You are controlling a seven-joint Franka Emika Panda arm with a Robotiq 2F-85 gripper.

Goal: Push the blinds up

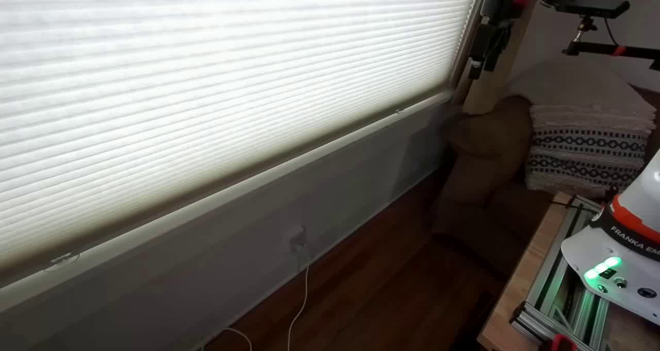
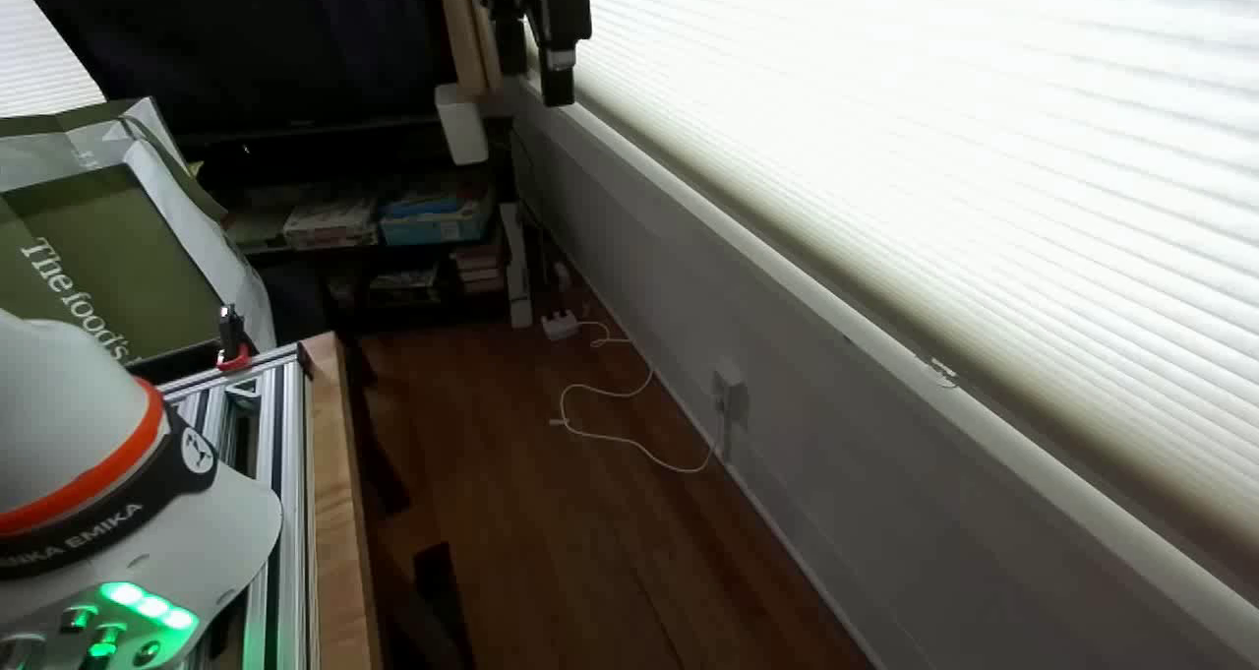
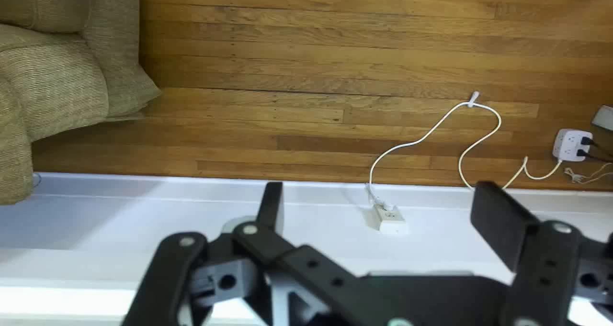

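The blinds (image 1: 206,83) are a wide off-white pleated shade, lit from behind, and also show in an exterior view (image 2: 964,158). They hang down close to the white sill ledge (image 1: 232,192). A small clear tab (image 1: 64,258) sits at their lower edge, and another clear tab (image 1: 400,111) is farther along. My gripper (image 1: 482,70) points down in front of the blinds; it also shows in an exterior view (image 2: 536,78). In the wrist view the gripper (image 3: 380,192) has its fingers wide apart with nothing between them. I cannot tell its exact distance from the shade.
A brown couch (image 3: 57,77) stands at one end of the window, with a patterned blanket (image 1: 588,145) on it. A wall outlet (image 3: 390,218) and white cord (image 3: 412,143) are below the sill. A shelf (image 2: 364,247) and paper bag (image 2: 108,247) are at the other end.
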